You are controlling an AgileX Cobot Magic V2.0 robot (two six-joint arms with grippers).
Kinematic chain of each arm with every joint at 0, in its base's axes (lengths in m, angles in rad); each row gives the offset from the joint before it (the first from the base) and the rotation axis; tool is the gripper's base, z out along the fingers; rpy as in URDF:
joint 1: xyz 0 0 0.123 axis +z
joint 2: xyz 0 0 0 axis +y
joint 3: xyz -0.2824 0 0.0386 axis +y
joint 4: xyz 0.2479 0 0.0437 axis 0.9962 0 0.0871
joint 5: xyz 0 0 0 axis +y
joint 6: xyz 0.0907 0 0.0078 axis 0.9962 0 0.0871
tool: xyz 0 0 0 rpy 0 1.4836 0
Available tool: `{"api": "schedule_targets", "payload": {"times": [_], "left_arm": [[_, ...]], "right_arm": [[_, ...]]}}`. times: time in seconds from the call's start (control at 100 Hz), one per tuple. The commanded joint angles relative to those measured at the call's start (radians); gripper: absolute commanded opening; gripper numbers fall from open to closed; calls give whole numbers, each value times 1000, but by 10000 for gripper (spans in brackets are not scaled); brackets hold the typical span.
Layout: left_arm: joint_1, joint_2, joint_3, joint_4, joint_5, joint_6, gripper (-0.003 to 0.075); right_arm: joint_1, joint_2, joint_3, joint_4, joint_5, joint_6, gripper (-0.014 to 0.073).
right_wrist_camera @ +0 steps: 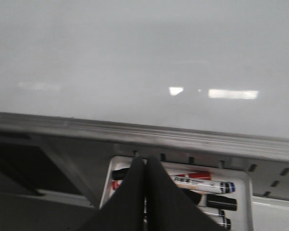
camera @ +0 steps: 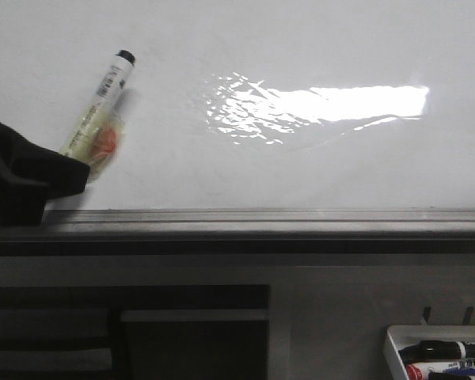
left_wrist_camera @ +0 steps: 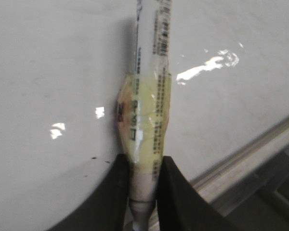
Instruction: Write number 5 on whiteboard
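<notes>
Marker and left gripper sit at the far left of the whiteboard in the front view. The jaws are clamped on the marker's lower barrel, just below a band of yellowish tape wrapped round it; the tape probably thickens the barrel so that the fingers hold it without slipping. The marker leans up and to the right, its black end uppermost. Whether the tip touches the board cannot be told from any view.

Such a low grip leaves most of the barrel free ahead of the fingers, which keeps the bulky gripper clear of the board and of the grey rail along its lower edge. In the left wrist view the marker runs straight out from between the fingers, so the arm can steer the tip by moving the wrist.

No number 5 shows anywhere on the board; only a bright glare patch breaks the white. By that, writing has not begun, and the marker does not yet seem ready for the first stroke.

The right gripper hangs shut and empty, its fingers pressed together, over a white tray of spare markers below the rail. It is well apart from the writing area, likely parked there to stay out of the left arm's way.
</notes>
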Motion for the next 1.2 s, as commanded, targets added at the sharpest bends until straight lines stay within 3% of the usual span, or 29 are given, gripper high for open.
{"api": "schedule_targets", "payload": {"times": [0.0, 0.16, 0.32, 0.42, 0.57, 0.67, 0.83, 1.19], "left_arm": [[-1, -44, -22, 166, -68, -12, -20], [-1, -91, -22, 434, -146, -12, -20], [-1, -102, -22, 558, -249, -12, -20], [-1, -97, -22, 560, -237, -12, -20], [-1, -96, -22, 639, -246, -12, -20], [-1, -96, -22, 699, -251, -12, -20], [-1, -95, -22, 699, -253, -12, -20], [-1, -78, -22, 699, -255, -12, -20]], "right_arm": [[89, 56, -73, 10, -61, -10, -61], [262, 157, -148, 22, -89, -9, -61], [412, 292, -223, 22, -94, -16, -40], [510, 373, -263, 22, -126, -26, 60], [631, 459, -314, 24, -216, -26, 276], [672, 506, -354, 26, -231, -26, 295], [712, 590, -403, 72, -310, -26, 295], [768, 764, -498, 74, -331, -26, 295]]}}
